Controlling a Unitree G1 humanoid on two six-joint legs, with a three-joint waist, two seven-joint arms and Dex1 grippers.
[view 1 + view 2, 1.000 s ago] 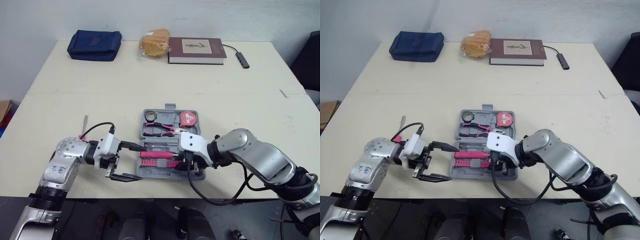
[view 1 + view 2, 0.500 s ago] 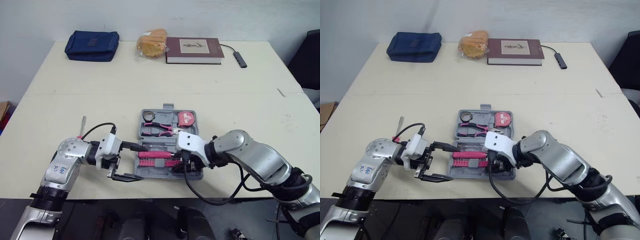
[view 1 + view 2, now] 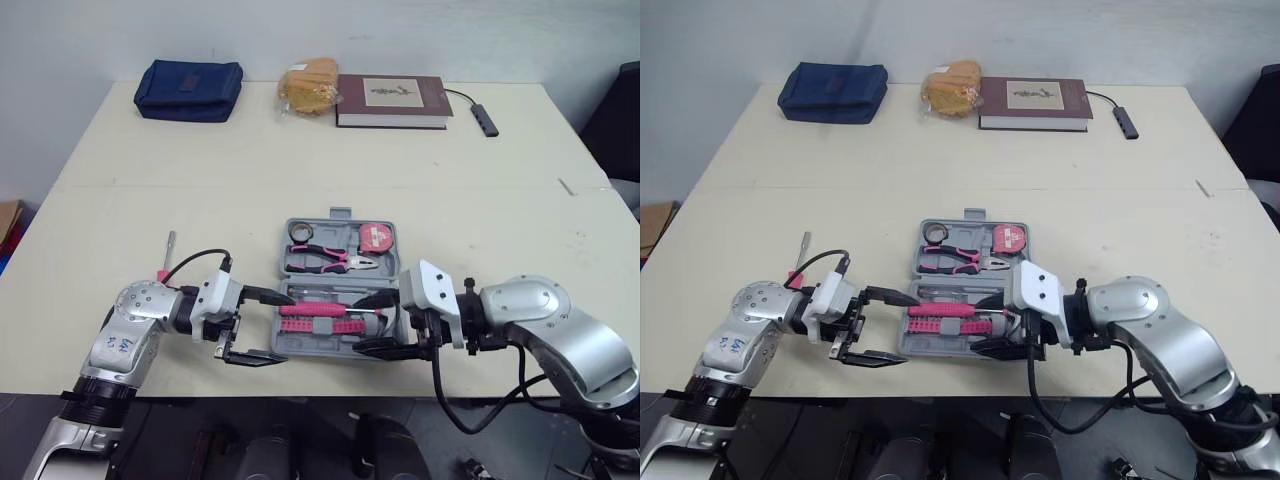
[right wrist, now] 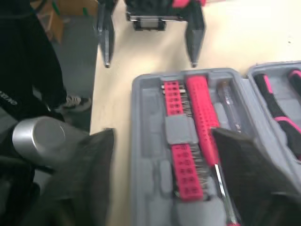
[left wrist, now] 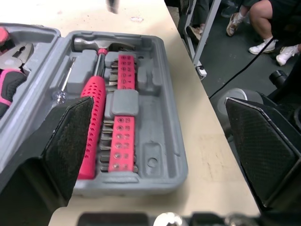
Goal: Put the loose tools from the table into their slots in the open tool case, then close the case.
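The grey tool case (image 3: 338, 292) lies open near the table's front edge. It holds pink pliers (image 3: 322, 259), a red tape measure (image 3: 376, 238), a pink-handled hammer (image 5: 92, 101) and pink bit strips (image 5: 125, 70). A loose screwdriver (image 3: 168, 248) with a pink handle lies on the table left of the case, behind my left arm. My left gripper (image 3: 287, 328) stands open at the case's front left corner, one finger over the tray and one past its front edge. My right gripper (image 3: 355, 322) is open at the front right, its fingers pointing left over the hammer's end.
Along the table's far edge sit a navy pouch (image 3: 188, 90), a bagged loaf (image 3: 309, 85), a dark red book (image 3: 391, 100) and a cabled adapter (image 3: 484, 118). The case sits close to the front table edge. A seated person's legs (image 5: 275, 23) show beyond that edge.
My right arm has drawn back to the right and its gripper has turned, so the open fingers now point left at the case. The left gripper has stayed put.
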